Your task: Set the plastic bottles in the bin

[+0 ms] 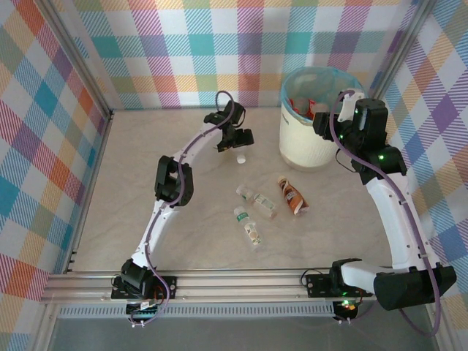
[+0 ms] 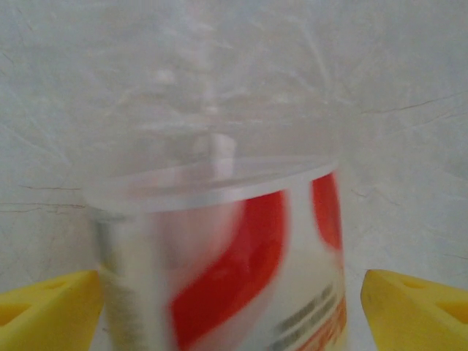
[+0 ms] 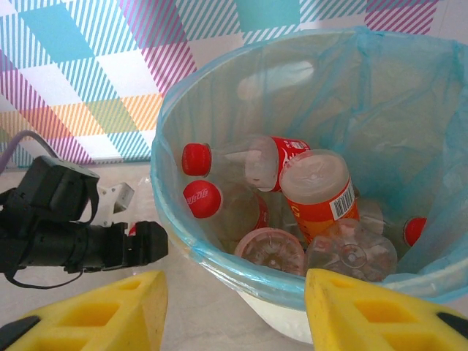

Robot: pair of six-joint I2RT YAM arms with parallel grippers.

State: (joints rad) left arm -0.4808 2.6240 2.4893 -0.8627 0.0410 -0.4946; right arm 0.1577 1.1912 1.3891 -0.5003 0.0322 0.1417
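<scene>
My L gripper (image 2: 230, 285) open astride red-label bottle (image 2: 219, 248), gaps both sides. My R gripper (image 3: 235, 285) open above bin (image 3: 212, 257) rim, far right.

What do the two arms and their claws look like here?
Both are white links joined by black housings, each trailed by a purple cable: left arm, right arm, which shows small green lights. The left claw and right claw have blocky yellow fingers.
</scene>
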